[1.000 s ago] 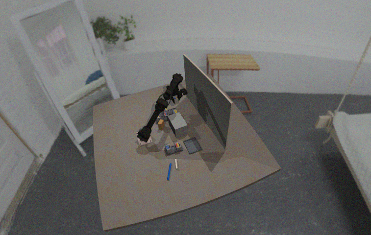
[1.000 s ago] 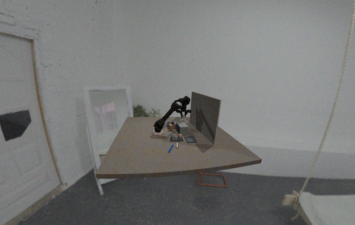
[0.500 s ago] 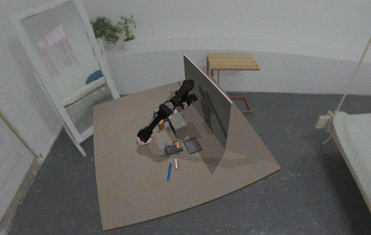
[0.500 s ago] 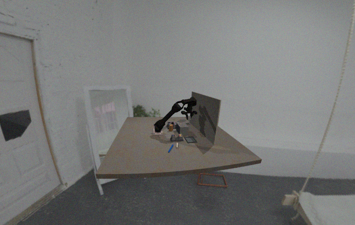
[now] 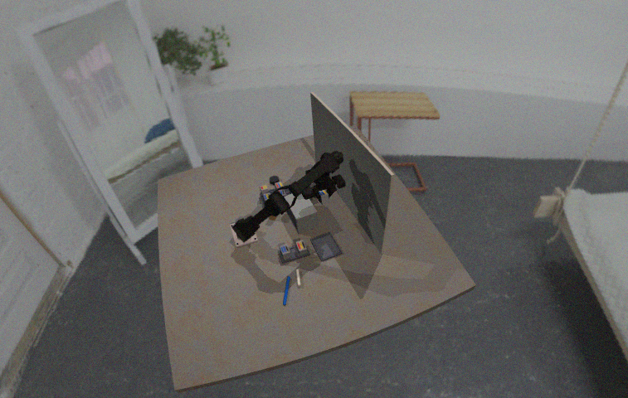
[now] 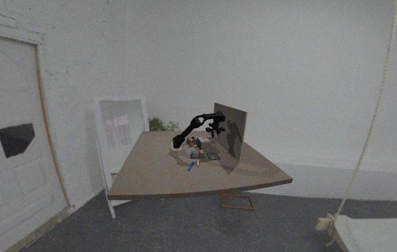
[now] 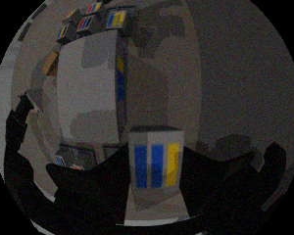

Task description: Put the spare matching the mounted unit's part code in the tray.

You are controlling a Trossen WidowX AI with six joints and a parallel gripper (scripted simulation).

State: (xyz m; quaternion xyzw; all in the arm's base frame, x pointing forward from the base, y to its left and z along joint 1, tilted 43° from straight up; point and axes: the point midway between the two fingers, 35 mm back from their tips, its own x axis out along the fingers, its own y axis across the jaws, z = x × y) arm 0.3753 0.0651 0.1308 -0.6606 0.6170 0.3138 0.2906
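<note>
My gripper (image 5: 323, 196) (image 6: 213, 134) is shut on a grey spare block (image 7: 157, 183), whose face shows blue, blue and yellow stripes in the wrist view. It hangs above the table, beside the large grey box (image 5: 303, 209) (image 6: 205, 143) (image 7: 88, 88), between that box and the tall panel. The wrist view shows the box's side steeply, with a yellow band and blue beside it; the full code is hard to read. The dark, shallow tray (image 5: 326, 246) (image 6: 213, 156) is empty, in front of the box.
The tall dark panel (image 5: 352, 172) (image 6: 233, 134) (image 7: 250, 73) stands to the right. A front rack (image 5: 294, 257) holds two striped blocks; several more stand at the back rack. An orange block (image 6: 191, 143) (image 7: 51, 64), a blue stick (image 5: 286, 290) and a white stick (image 5: 298, 277) lie around.
</note>
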